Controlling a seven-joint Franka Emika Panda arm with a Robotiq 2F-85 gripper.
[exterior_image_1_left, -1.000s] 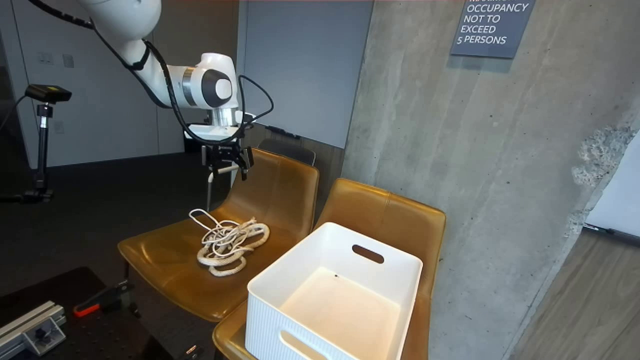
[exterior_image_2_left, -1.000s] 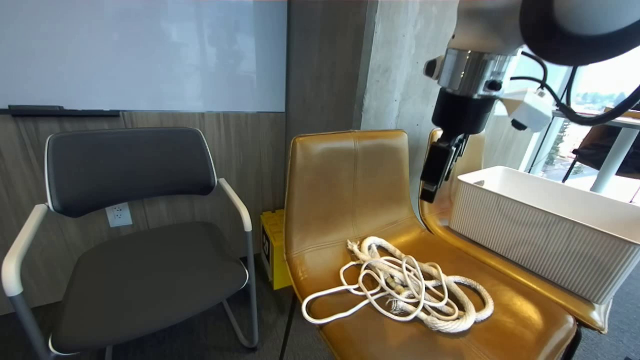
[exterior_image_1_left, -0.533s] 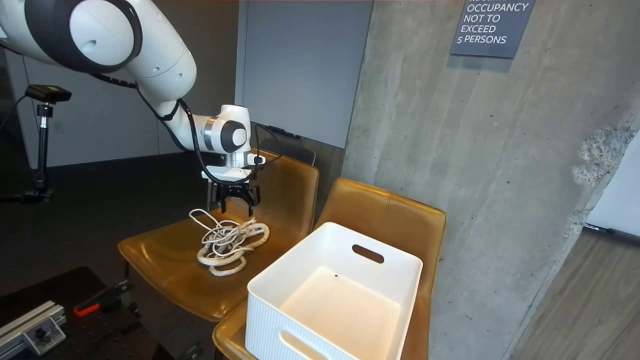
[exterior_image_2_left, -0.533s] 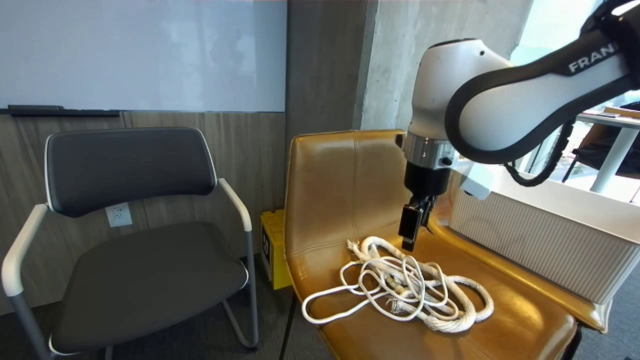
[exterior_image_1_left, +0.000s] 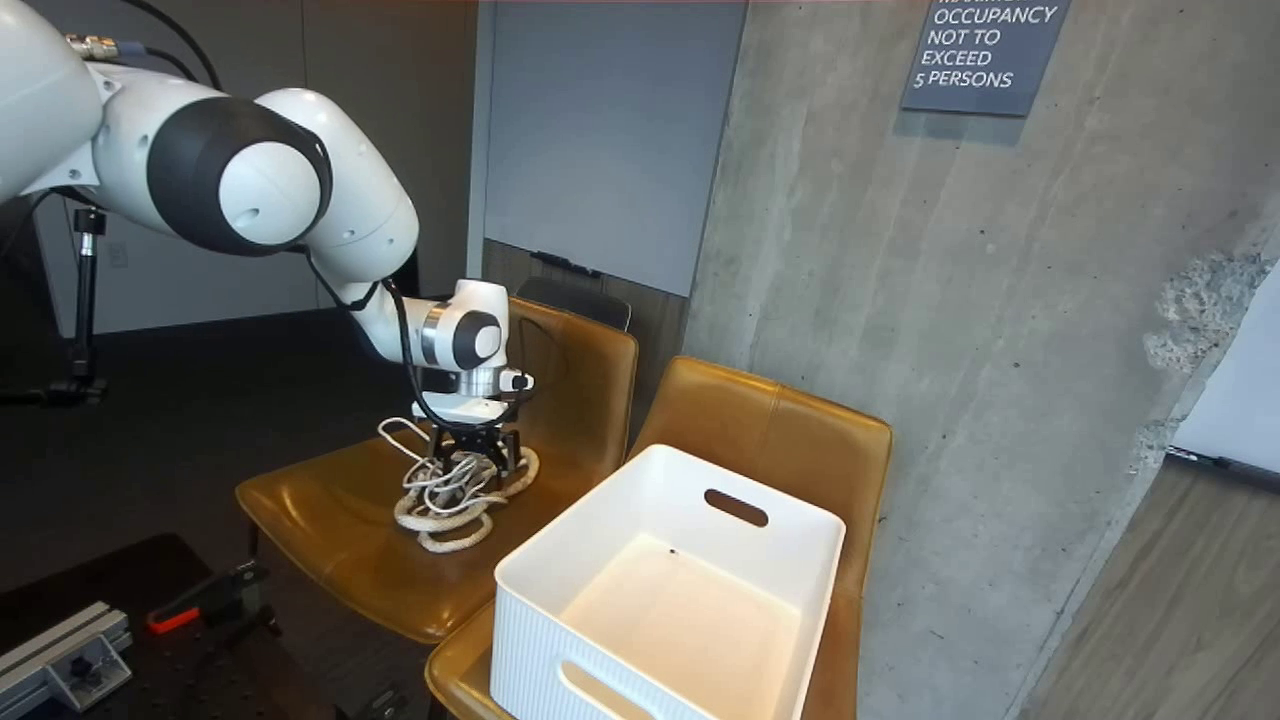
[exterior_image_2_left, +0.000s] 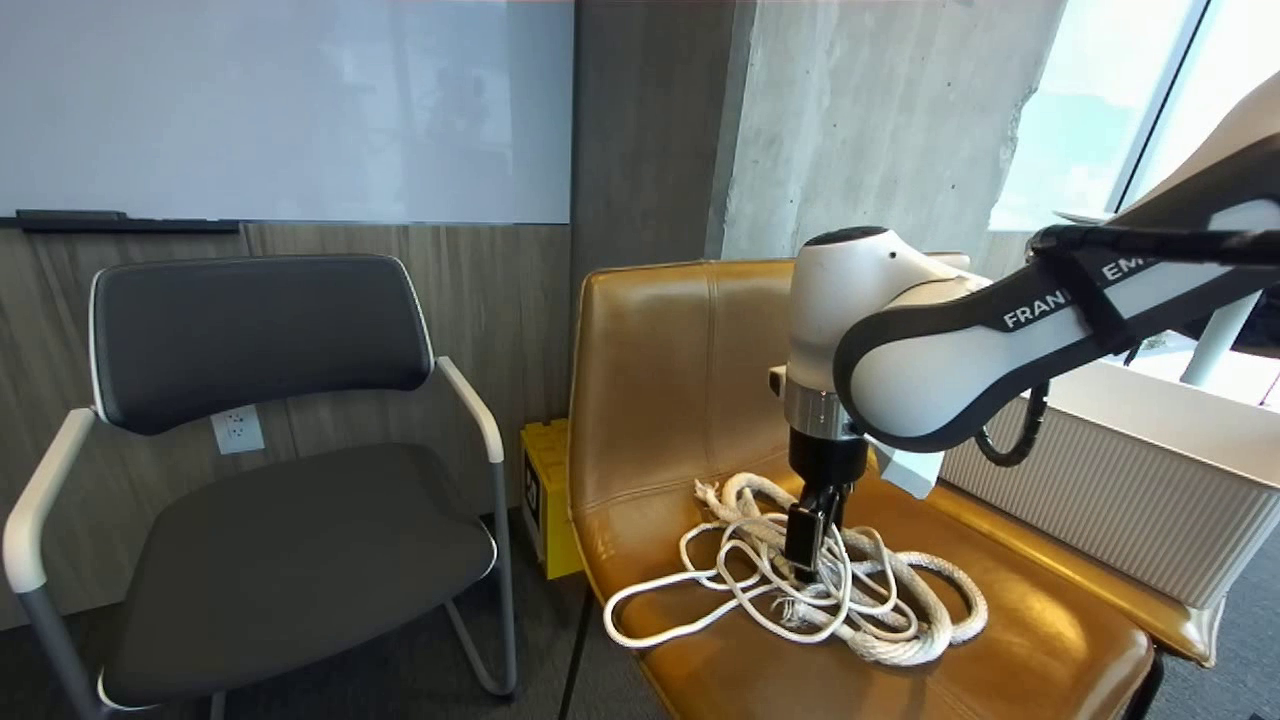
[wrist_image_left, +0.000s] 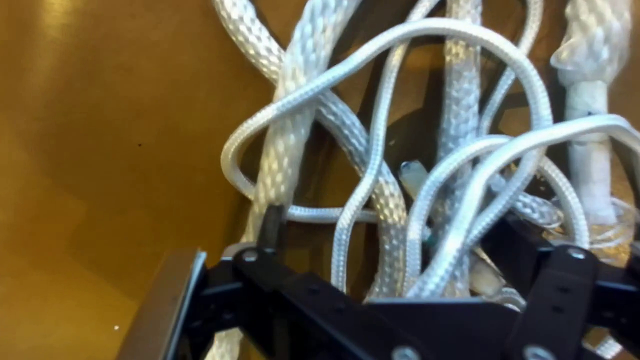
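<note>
A tangled heap of white rope, thick braided lengths mixed with thinner cord, lies on the seat of a tan leather chair. My gripper points down into this heap, and in the wrist view the gripper stands open with its fingers wide apart. Several strands of cord run through the space between the fingers. The left finger overlaps a thick strand at the heap's edge; whether it touches is unclear. Strands partly cover the right finger, and the fingertips' lowest ends are hard to see.
A white ribbed bin with nothing visible inside sits on a second tan chair beside the first. A grey armchair and a yellow box stand nearby. A dark table holds a clamp and a metal profile.
From above the chair the arm has come down, so the gripper has gone from clear of the rope to in among its strands. Rope and bin look unmoved; the jaws have stayed open.
</note>
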